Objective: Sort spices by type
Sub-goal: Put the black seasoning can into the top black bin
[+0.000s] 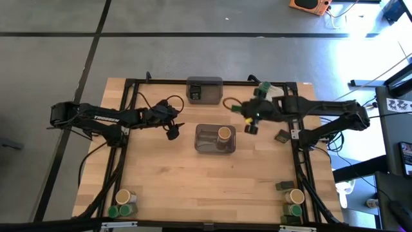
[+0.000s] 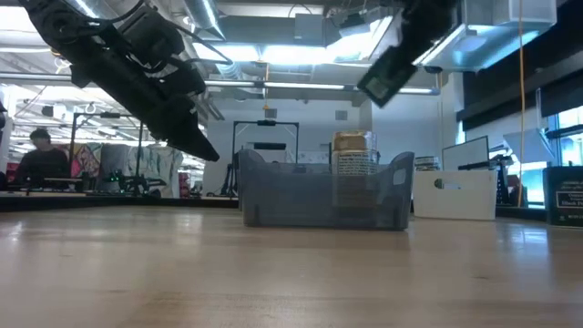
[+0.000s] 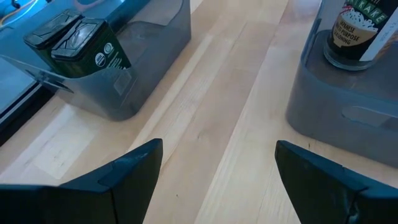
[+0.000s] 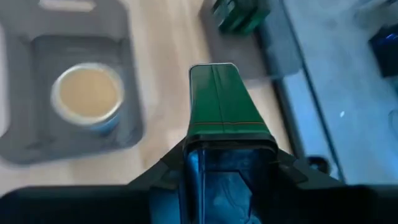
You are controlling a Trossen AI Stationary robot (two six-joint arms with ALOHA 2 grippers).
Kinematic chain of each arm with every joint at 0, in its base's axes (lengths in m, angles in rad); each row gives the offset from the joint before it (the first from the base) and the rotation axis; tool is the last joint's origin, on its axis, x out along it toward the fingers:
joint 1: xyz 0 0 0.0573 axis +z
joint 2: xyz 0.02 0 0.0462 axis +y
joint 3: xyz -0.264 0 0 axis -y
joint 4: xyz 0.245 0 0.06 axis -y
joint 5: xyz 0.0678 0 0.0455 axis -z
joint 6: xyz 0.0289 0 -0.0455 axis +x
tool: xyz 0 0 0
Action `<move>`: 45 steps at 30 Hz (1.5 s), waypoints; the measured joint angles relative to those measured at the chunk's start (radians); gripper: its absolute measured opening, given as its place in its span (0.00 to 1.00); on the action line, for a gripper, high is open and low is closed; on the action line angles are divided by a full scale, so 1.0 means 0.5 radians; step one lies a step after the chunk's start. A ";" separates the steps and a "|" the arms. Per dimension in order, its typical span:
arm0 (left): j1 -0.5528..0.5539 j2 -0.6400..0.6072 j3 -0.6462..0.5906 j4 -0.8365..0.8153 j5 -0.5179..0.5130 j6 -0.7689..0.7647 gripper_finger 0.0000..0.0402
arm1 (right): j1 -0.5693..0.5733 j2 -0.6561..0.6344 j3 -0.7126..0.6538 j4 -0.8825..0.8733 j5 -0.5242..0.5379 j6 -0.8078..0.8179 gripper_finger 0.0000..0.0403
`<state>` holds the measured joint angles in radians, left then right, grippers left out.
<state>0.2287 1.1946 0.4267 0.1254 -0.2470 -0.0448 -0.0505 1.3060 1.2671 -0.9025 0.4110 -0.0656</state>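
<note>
While arms hover, wooden table (image 1: 206, 187), workshop behind

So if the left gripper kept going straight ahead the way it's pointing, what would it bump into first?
Probably bare table. The open left gripper points down at the wood in the gap between the bin holding dark tins and the bin with the cream-lidded jar. Depth is unclear.

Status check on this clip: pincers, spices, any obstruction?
Right pincer shut on green tin, aloft beside centre bin. Left pincer open, empty. Tan-lidded jar already binned. Nothing blocking.
</note>
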 joint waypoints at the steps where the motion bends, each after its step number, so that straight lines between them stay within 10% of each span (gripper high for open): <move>1: 0.000 0.000 0.000 0.001 0.000 0.000 0.77 | -0.041 0.010 0.000 0.069 0.001 -0.057 0.31; 17: 0.000 0.000 0.001 0.053 0.000 -0.012 0.77 | -0.458 0.388 0.011 0.885 -0.040 -0.836 0.31; 33: -0.001 0.000 0.001 0.076 0.000 -0.043 0.77 | -0.712 1.190 1.173 0.193 -0.280 -0.957 0.31; 45: 0.000 0.000 0.001 0.086 0.000 -0.014 0.77 | -0.953 1.576 1.232 0.179 -0.457 -1.086 0.31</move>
<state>0.2287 1.1946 0.4271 0.1684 -0.2470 -0.0521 -0.5273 2.0939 1.8832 -0.8129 0.1824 -0.6084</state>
